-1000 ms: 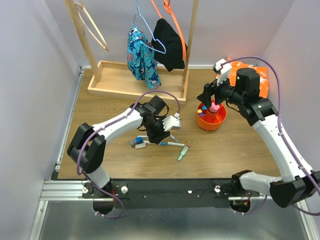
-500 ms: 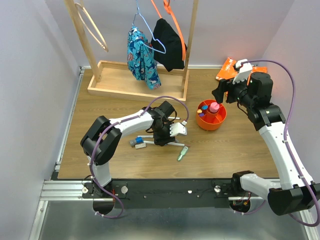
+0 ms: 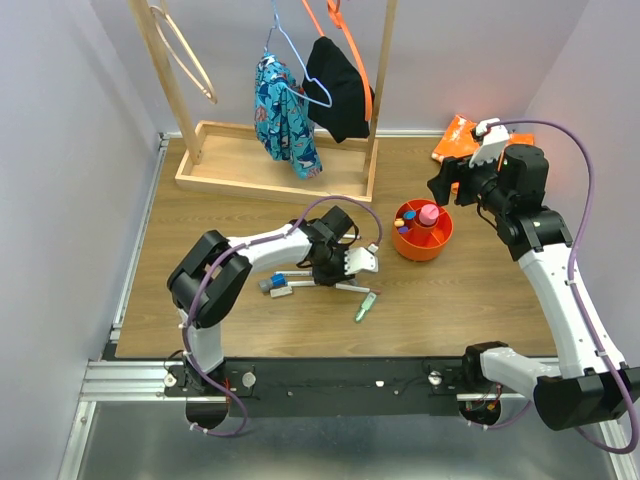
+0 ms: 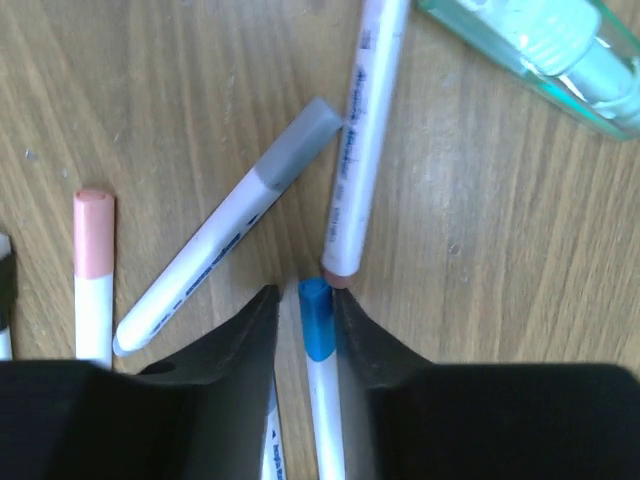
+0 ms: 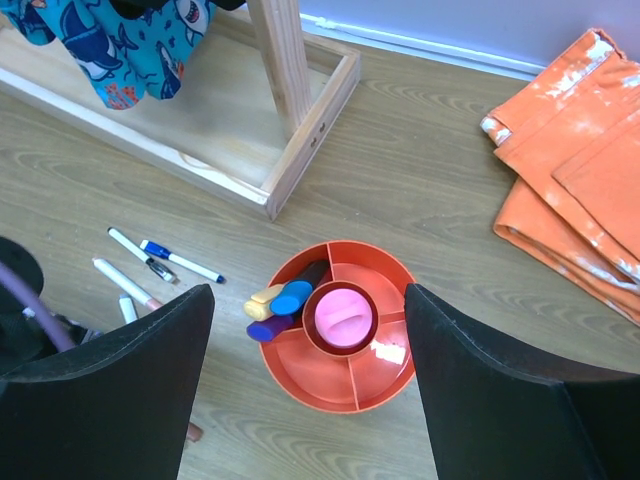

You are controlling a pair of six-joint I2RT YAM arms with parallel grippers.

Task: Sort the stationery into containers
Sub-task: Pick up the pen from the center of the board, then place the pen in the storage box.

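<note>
My left gripper (image 4: 304,300) is low over the loose pens (image 3: 285,287), and its jaws stand narrowly open around a blue-capped white pen (image 4: 318,330). The right finger touches the cap; a slim gap shows on the left. Ahead lie a grey-capped marker (image 4: 230,225), a long white pen (image 4: 360,140), a pink-tipped pen (image 4: 93,260) and the mint-green piece (image 4: 540,55). My right gripper (image 5: 308,300) hangs wide open above the orange cup (image 5: 340,395), holding nothing. A pink highlighter (image 5: 341,318) stands in the cup's centre; yellow, blue and purple ones (image 5: 270,312) share one side compartment.
A wooden rack with a flat tray base (image 3: 270,165) stands at the back, with patterned and black clothes (image 3: 285,110) hanging from it. A folded orange bag (image 3: 462,135) lies at the back right. The mint-green piece (image 3: 365,306) sits just right of the left gripper.
The left jaws have narrowed around the blue-capped pen. The right gripper moved level to the right from the cup a second ago and now holds still.
</note>
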